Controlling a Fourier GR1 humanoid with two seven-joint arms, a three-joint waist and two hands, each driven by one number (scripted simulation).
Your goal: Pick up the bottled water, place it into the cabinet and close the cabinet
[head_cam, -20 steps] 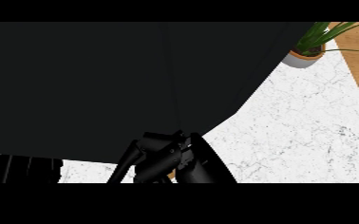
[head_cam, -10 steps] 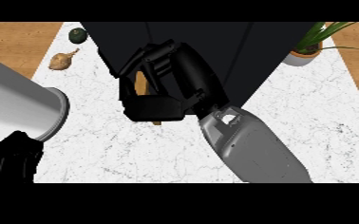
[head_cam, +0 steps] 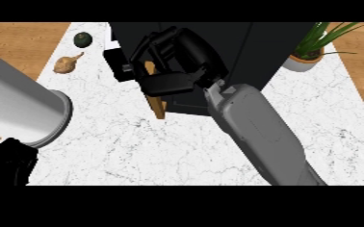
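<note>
The bottled water shows nowhere, perhaps inside the cabinet or hidden in our right hand (head_cam: 174, 72), whose fingers curl round the cabinet door (head_cam: 159, 109)'s tan handle; we judge it light, stiff, slippery, best gripped mid-body.

No text, label, brand, number or sign can be read, whether on the black cabinet (head_cam: 274, 53), the plant pot (head_cam: 302, 64) or the marble counter (head_cam: 142, 149).

White veined marble counter (head_cam: 177, 144), matt black cabinet (head_cam: 277, 48), wood-grain surface (head_cam: 28, 43), smooth grey forearm (head_cam: 263, 134)
</note>
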